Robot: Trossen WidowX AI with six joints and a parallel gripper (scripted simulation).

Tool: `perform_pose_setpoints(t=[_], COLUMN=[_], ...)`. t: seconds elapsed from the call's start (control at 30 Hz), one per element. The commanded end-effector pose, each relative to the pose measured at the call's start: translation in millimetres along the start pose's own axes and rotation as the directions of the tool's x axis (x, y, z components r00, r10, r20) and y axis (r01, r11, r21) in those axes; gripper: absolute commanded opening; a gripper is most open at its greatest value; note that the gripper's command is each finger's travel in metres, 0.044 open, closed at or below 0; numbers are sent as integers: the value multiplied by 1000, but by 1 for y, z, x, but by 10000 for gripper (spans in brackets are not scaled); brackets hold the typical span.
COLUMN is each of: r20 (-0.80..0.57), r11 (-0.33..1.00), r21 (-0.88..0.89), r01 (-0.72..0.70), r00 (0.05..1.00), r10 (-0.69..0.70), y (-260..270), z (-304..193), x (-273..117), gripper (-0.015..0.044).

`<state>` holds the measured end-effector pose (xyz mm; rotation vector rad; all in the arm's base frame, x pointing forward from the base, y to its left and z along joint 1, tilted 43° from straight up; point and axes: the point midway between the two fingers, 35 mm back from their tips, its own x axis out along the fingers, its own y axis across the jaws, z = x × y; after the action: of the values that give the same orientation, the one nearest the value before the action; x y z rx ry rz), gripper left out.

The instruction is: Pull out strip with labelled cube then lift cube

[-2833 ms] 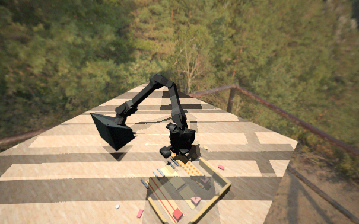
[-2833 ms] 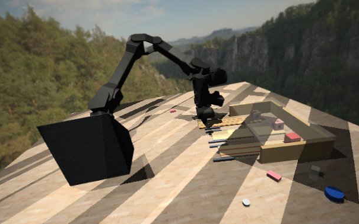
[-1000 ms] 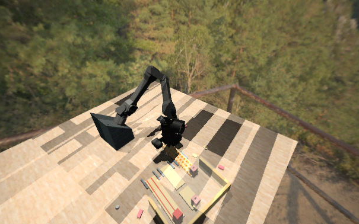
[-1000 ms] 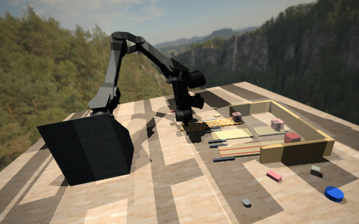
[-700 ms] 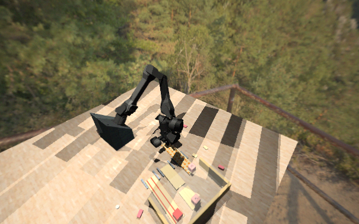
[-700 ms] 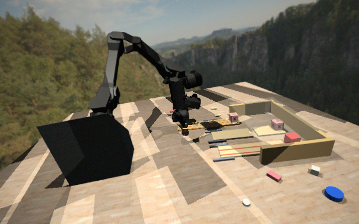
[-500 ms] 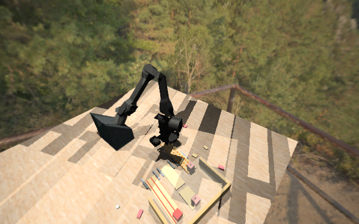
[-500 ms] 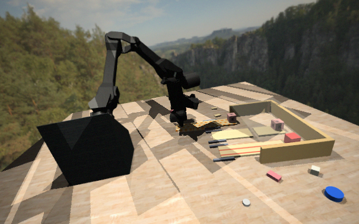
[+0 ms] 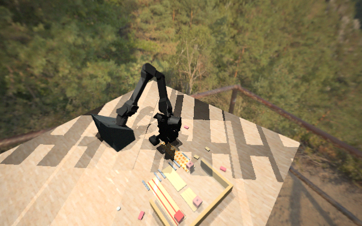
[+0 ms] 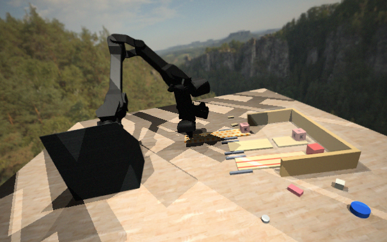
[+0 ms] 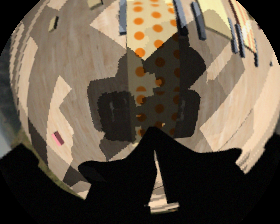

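The orange-spotted strip appears in one piece and carries a pink cube marked K at its far end. My gripper is shut, tips down at the strip's near end, with nothing seen between the fingers; contact is hidden. The plain yellow strip is split: a near piece and a far piece bearing another K cube. The red-striped strip bears an unmarked red cube.
A low tan wall encloses the far ends on three sides. Short grey rails flank the strips. A pink block, a blue disc and a white disc lie outside.
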<state>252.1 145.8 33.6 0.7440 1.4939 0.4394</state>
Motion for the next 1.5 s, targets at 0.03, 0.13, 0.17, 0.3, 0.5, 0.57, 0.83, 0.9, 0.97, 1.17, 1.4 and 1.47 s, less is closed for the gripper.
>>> perform_pose_setpoints(t=[0.03, 0.13, 0.17, 0.3, 0.5, 0.57, 0.83, 0.9, 0.97, 1.17, 1.4, 1.47], r20=[-33, -33, -34, -34, -34, -34, -34, -34, -34, -34, -14, -28], r11=[1000, 1000, 1000, 1000, 1000, 1000, 1000, 1000, 1000, 1000, 1000, 1000], r21=[7, 7, 7, 7, 7, 7, 7, 7, 7, 7, 2, 5], r01=[7, 7, 7, 7, 7, 7, 7, 7, 7, 7, 7, 10], r00=[999, 999, 999, 999, 999, 999, 999, 999, 999, 999, 1000, 1000], r10=[-7, -7, -7, -7, -7, -7, -7, -7, -7, -7, -7, -9], y=[-2, -2, -2, -2, -2, -2, -2, -2, -2, -2, -1, 0], z=[-17, -21, -23, -24, -24, -24, -24, -24, -24, -24, -11, -11], x=[6, 6, 6, 6, 6, 6, 6, 6, 6, 6, -14, -34], gripper=[0, 0, 0, 0, 0, 0, 0, 0, 0, 0, 0, 0])
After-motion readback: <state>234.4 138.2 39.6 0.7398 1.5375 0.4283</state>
